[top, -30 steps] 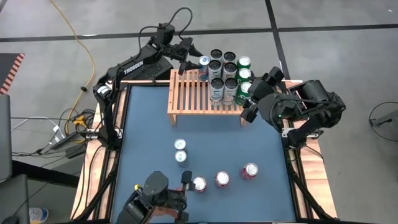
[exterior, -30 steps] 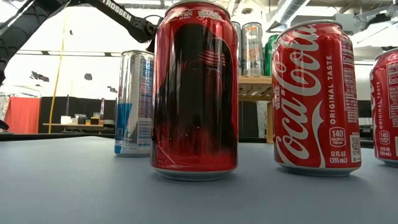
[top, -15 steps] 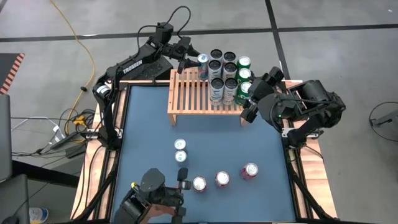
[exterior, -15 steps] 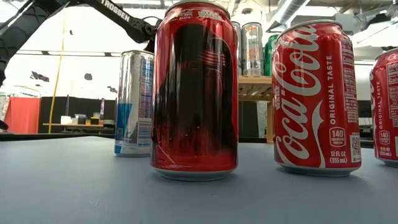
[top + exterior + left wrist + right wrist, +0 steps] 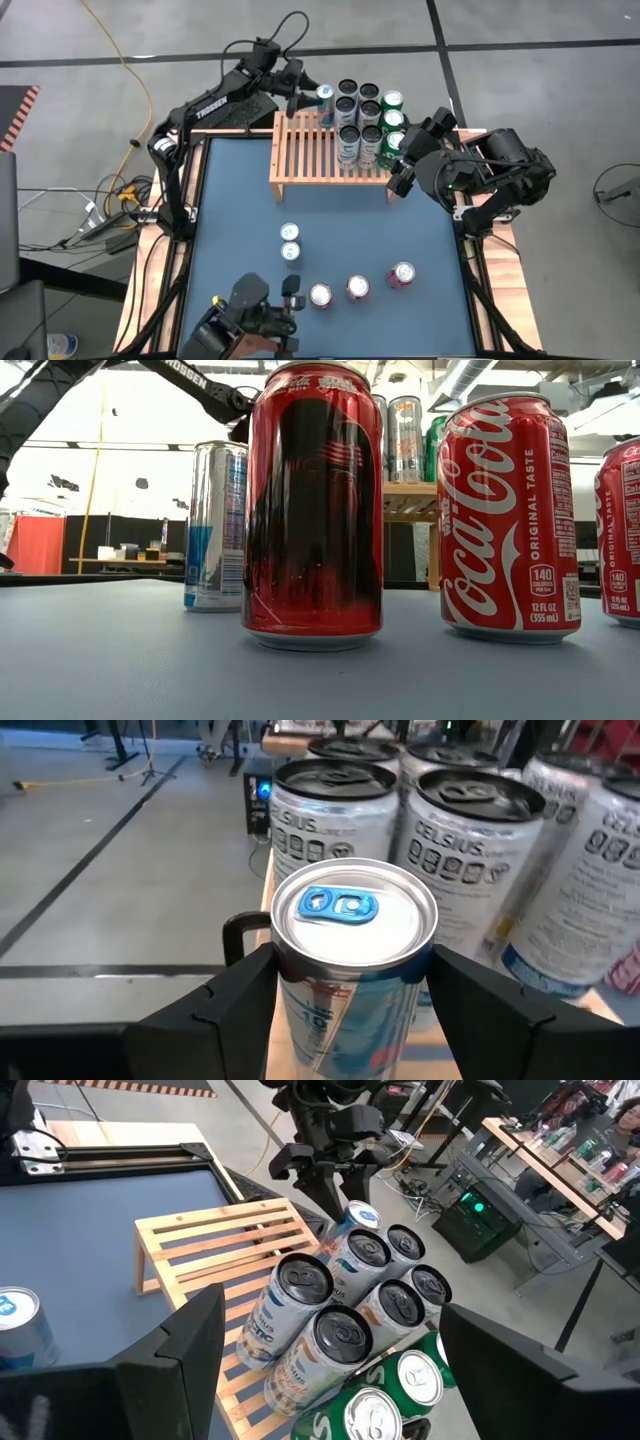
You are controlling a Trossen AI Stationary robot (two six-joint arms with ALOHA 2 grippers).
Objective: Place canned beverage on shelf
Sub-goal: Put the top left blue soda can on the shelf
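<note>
A slim silver-and-blue can [image 5: 352, 915] stands at the far left of the can cluster on the light-wood shelf [image 5: 305, 150]. My left gripper [image 5: 316, 92] reaches in from the far left and is shut on it. Several silver Celsius cans [image 5: 358, 112] and green cans [image 5: 392, 118] stand upright on the shelf's right end. My right gripper [image 5: 402, 160] hovers open and raised at the shelf's right end, with nothing between its fingers. The held can's base is hidden. My left gripper pinches the can's upper wall [image 5: 290, 988], just under the rim, between its two fingers [image 5: 235, 995], one on each side. They come nearly level from the table's far left, slanting slightly down. The can stays upright; I cannot tell whether its base rests on the slats.
On the blue table top stand two slim cans [image 5: 290, 242] and three red cans [image 5: 357, 288], which loom close in the low view [image 5: 313, 510]. A dark device [image 5: 250, 318] sits at the near edge. The shelf's left half is bare slats.
My left gripper has tipped a little at the wrist while staying in place. The top of the held can has edged toward the table's far left. The dark device at the near edge has shifted slightly. My right arm has kept still.
</note>
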